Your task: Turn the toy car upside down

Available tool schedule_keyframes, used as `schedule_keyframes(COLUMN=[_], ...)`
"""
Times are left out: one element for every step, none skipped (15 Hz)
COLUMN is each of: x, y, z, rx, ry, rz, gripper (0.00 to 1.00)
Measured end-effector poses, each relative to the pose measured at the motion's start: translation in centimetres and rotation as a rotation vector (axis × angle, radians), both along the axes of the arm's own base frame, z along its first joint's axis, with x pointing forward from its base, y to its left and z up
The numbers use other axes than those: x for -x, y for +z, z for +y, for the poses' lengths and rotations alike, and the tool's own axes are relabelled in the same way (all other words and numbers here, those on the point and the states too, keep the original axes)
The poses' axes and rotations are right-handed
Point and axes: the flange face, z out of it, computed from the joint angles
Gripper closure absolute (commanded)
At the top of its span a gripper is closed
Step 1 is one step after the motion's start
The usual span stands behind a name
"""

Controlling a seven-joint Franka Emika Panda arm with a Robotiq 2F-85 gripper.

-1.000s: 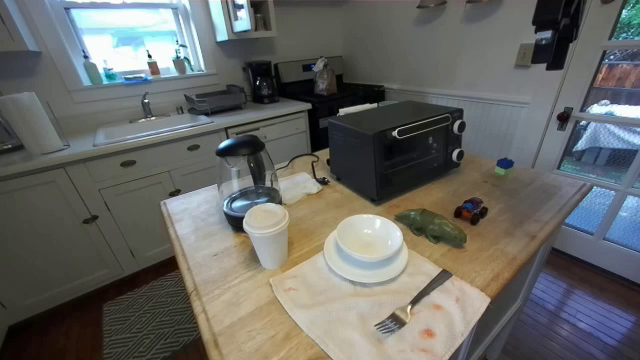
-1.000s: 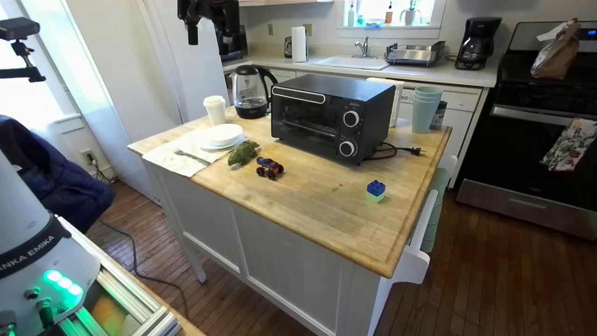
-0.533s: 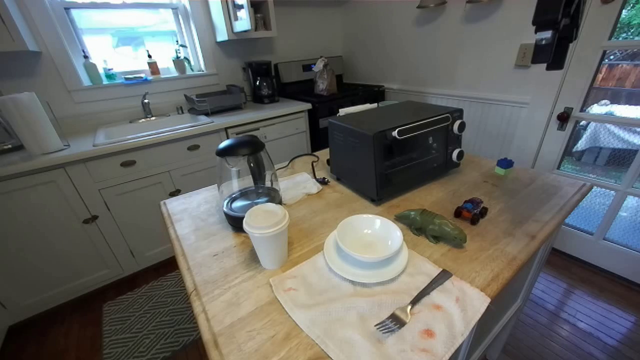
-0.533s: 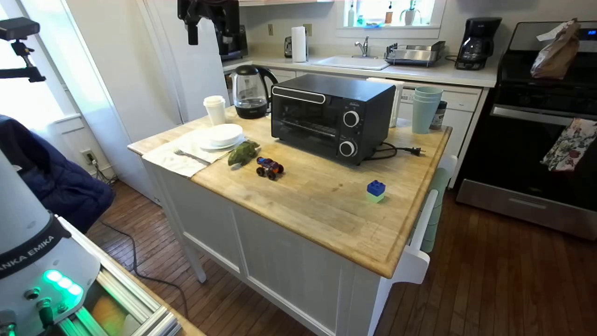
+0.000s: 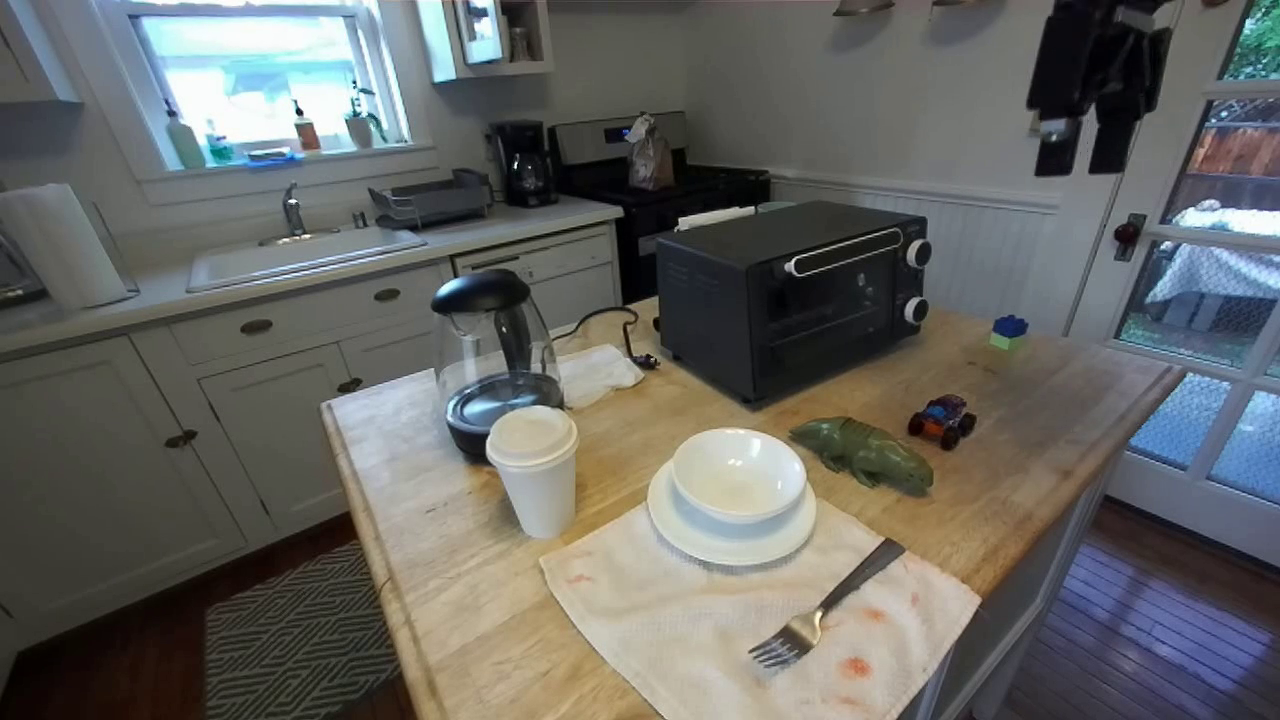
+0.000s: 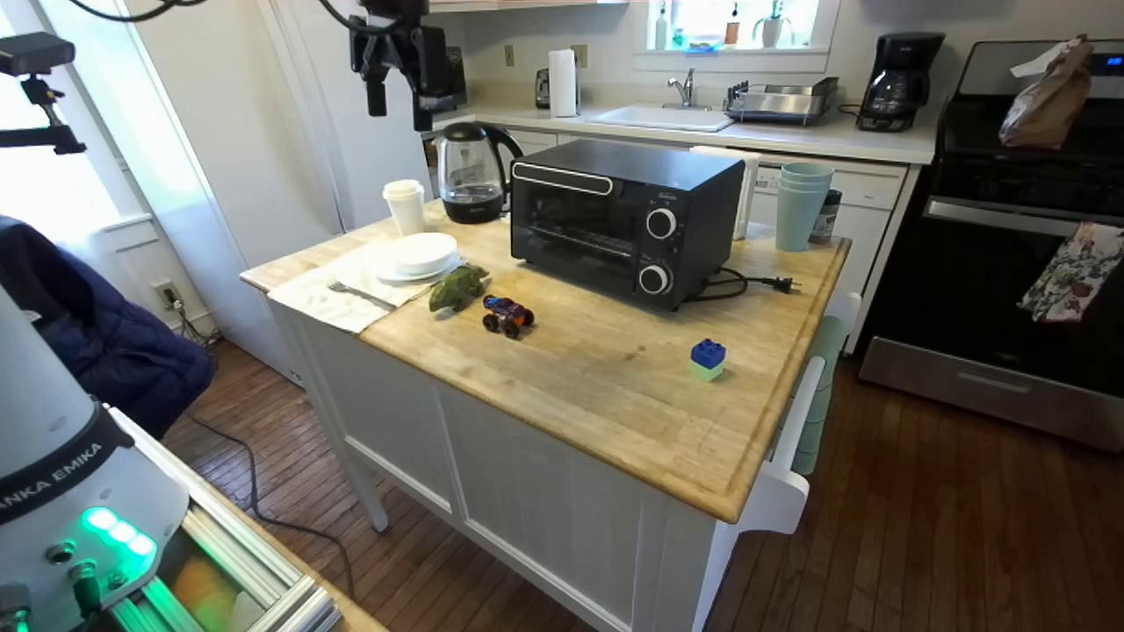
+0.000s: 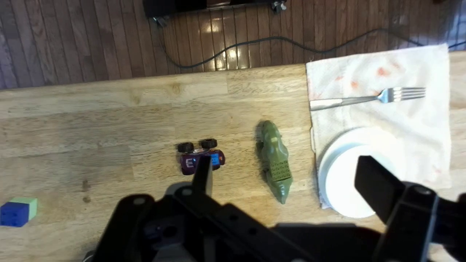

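toy car [image 7: 192, 160] upright | long axis across wrist view, nose unclear | gripper [image 5: 1083, 160] jaws parted

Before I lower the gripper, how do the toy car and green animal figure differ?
The toy car is multicoloured and wheeled; the green animal figure is mostly plain green, with no wheels showing. The green animal figure is longer than the toy car. Both rest on the wooden tabletop.

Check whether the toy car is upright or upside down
Upright: both exterior views show the toy car standing on its wheels.
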Motion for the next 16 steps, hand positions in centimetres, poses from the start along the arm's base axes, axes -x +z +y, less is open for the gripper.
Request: schedule_keyframes(x=[-0.2, -0.3, -0.3, -0.2, 0.0, 0.1, 0.3, 0.5, 0.7, 0.8, 0.9, 1.0, 1.0, 0.9, 0.9, 0.9], y=[-1.3, -2.7, -4.1, -5.4, -6.8, -7.9, -8.9, -9.6, -10.3, -10.8, -11.2, -11.8, -12.3, -12.6, -12.9, -13.0], z=[0.7, 1.4, 2.1, 2.7, 3.2, 3.5, 3.5, 3.4, 3.1, 2.6, 1.9, 1.2, 0.7, 0.3, 0.2, 0.2], rx=[0.033, 0.056, 0.074, 0.089, 0.099, 0.107, 0.113, 0.117, 0.12, 0.121, 0.121, 0.115, 0.11, 0.109, 0.109, 0.11], ry=[-0.041, -0.086, -0.135, -0.184, -0.237, -0.288, -0.335, -0.378, -0.415, -0.448, -0.471, -0.483, -0.489, -0.493, -0.494, -0.494], rz=[-0.007, -0.01, -0.008, -0.003, 0.008, 0.019, 0.027, 0.034, 0.038, 0.039, 0.033, 0.035, 0.042, 0.046, 0.048, 0.05], gripper=[0.0, 0.0, 0.0, 0.0, 0.0, 0.0, 0.0, 0.0, 0.0, 0.0, 0.0, 0.0, 0.0, 0.0, 0.0, 0.0])
